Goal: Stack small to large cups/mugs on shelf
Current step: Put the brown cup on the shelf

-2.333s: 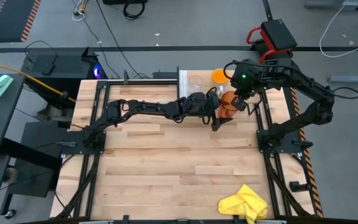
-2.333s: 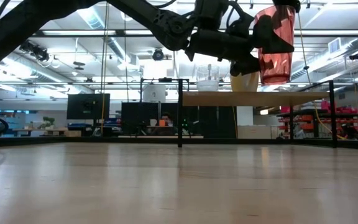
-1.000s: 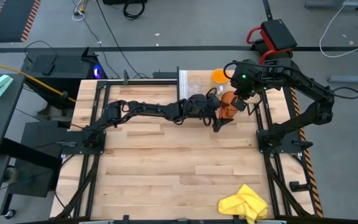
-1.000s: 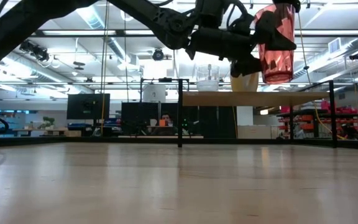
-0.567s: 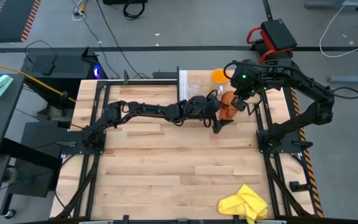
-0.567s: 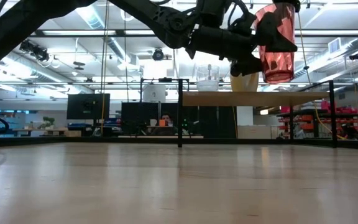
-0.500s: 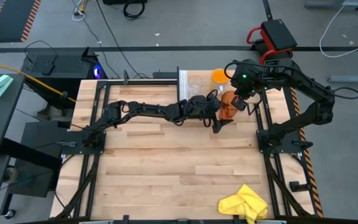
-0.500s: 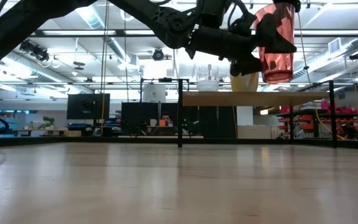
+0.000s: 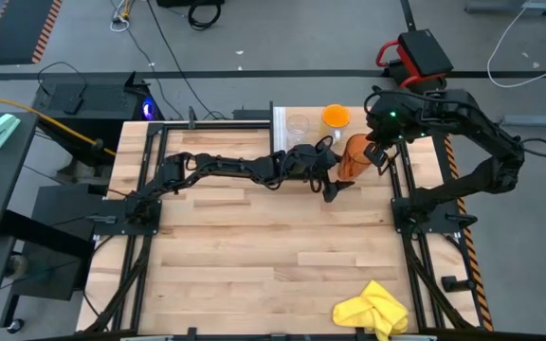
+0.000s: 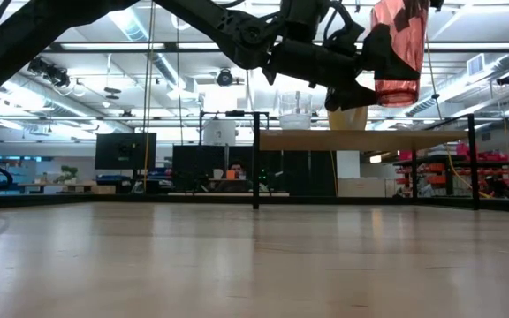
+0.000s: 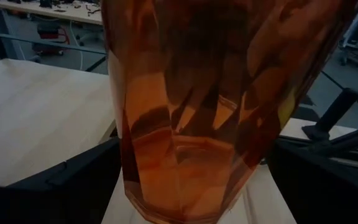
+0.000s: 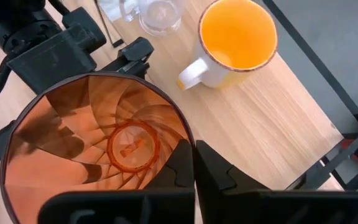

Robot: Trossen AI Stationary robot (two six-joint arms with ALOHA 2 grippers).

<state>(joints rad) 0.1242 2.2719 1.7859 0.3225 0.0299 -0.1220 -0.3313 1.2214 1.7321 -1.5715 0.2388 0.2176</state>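
tumbler (image 9: 353,155) held aloft near the table's far right corner
right gripper (image 9: 375,150) pinched its rim; left gripper (image 9: 328,169) spread beside it; mug (image 9: 336,116) and glass cup (image 9: 298,123) stood on shelf (image 10: 360,138).

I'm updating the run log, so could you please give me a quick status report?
Right gripper shut on tumbler, held above the shelf. Left gripper alongside the tumbler. Glass cup and orange mug on shelf, beside each other.
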